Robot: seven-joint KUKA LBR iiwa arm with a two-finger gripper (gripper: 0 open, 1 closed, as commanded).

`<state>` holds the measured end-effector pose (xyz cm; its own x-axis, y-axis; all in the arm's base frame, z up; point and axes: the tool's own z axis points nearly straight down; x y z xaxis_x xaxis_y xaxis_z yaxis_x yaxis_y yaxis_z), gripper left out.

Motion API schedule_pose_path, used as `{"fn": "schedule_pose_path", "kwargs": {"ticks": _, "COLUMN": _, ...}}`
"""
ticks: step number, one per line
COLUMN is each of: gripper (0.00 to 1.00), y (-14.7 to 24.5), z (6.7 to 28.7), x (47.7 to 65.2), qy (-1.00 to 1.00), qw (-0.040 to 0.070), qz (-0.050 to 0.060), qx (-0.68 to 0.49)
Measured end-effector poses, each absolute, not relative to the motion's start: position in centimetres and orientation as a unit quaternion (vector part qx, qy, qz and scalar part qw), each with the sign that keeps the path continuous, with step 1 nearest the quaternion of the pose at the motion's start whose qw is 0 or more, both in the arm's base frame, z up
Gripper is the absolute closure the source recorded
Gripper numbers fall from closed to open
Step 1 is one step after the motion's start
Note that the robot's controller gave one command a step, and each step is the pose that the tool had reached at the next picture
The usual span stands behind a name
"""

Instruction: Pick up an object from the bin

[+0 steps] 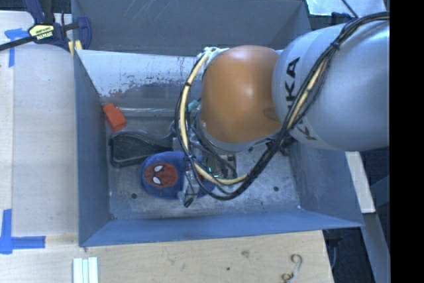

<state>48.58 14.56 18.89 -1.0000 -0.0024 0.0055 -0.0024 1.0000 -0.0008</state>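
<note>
My gripper [211, 161] is low in the bin's front middle, mostly hidden under the arm's orange cover. Just to its left lies a blue round toy with a red Spider-Man face [161, 174], touching or very close to the gripper's lower end. Behind the toy lies a black looped thing [132, 146], flat on the floor. A small orange block [114, 116] sits at the back left, against the bin's sloping wall.
The arm and its cables cover the bin's centre and right side. Bare floor shows along the front edge and at the front right corner.
</note>
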Motion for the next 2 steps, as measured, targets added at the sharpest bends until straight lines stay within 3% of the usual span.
{"fn": "schedule_pose_path", "kwargs": {"ticks": 1, "gripper": 0.00, "y": 11.94, "z": 7.66, "x": 53.34, "qy": -0.997, "qw": -0.001, "qz": -0.001, "qx": -0.074}}
{"fn": "schedule_pose_path", "kwargs": {"ticks": 2, "gripper": 1.00, "y": 11.96, "z": 7.82, "x": 53.32, "qy": -0.997, "qw": -0.001, "qz": -0.001, "qx": -0.074}}
